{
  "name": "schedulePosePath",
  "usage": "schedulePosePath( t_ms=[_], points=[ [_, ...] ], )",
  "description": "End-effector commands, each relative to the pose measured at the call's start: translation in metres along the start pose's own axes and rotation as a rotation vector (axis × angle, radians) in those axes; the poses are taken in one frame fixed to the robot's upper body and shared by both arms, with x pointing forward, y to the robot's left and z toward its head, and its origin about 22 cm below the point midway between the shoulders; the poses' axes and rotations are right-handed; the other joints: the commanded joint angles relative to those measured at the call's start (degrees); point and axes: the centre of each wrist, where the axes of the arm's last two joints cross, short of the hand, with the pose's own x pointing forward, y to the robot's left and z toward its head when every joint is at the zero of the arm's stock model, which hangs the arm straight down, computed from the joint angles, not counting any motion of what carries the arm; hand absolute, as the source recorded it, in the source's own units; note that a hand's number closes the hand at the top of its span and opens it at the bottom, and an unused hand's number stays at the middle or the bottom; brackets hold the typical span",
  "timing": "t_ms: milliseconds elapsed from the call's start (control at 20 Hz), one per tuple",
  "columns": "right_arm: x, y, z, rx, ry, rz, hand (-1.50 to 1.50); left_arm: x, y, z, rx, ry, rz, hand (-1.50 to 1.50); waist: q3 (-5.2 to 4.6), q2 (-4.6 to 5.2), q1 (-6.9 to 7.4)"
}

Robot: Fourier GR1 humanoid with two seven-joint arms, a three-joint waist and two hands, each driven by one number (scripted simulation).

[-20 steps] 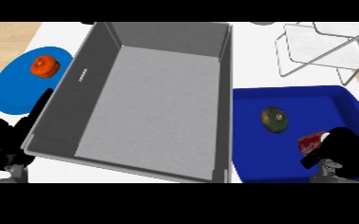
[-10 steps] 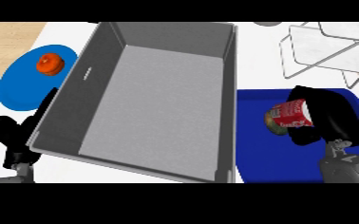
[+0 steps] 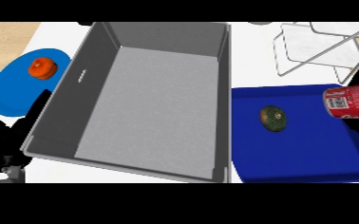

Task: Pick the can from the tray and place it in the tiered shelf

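The red can (image 3: 341, 102) lies tilted on its side at the view's right edge, over the right rim of the blue tray (image 3: 301, 163); its far end is cut off by the edge. Black parts of my right hand show just above and below it. The white wire tiered shelf (image 3: 314, 47) stands at the back right, just beyond the tray. My left hand (image 3: 20, 135) stays at the lower left edge, beside the grey bin, fingers straight and holding nothing.
A dark green round fruit (image 3: 273, 118) lies on the tray. A large grey bin (image 3: 151, 99) fills the middle of the counter. At the left a blue plate (image 3: 15, 92) carries a red-orange fruit (image 3: 42, 68).
My right hand rose from the tray with the can, then moved right to the view's edge, where parts of it still show. The can now shows only at the right edge. The left hand barely moved.
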Motion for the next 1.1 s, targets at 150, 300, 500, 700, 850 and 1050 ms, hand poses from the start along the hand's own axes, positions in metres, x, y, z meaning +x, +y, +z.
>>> schedulePosePath(
  t_ms=[150,300,500,700,850,1050],
  points=[
    [0.001,-0.077,0.028,-0.083,-0.051,-0.16,1.5,0.015,0.001,-0.002,-0.003,-0.002,0.002,0.0,-0.04,0.0,0.13],
    [0.001,-0.123,0.035,-0.157,-0.068,-0.184,1.5,0.014,0.0,0.005,-0.007,0.011,-0.013,0.0,-0.03,-0.01,0.5],
    [0.004,-0.143,0.041,-0.211,-0.053,-0.206,1.5,0.003,0.006,0.002,-0.011,0.005,0.013,0.0,-0.04,0.14,0.54],
    [0.016,-0.179,0.029,-0.303,-0.024,-0.152,1.5,-0.008,-0.009,-0.011,-0.016,0.012,-0.01,0.0,-0.05,0.36,0.86],
    [0.035,-0.188,0.024,-0.346,0.045,-0.033,1.5,0.002,-0.016,-0.007,-0.01,-0.01,-0.002,0.0,-0.05,0.36,1.28],
    [0.026,-0.193,-0.003,-0.334,0.079,0.016,1.5,-0.001,-0.007,0.002,-0.045,-0.002,0.009,0.0,-0.03,0.49,2.03]
  ],
)
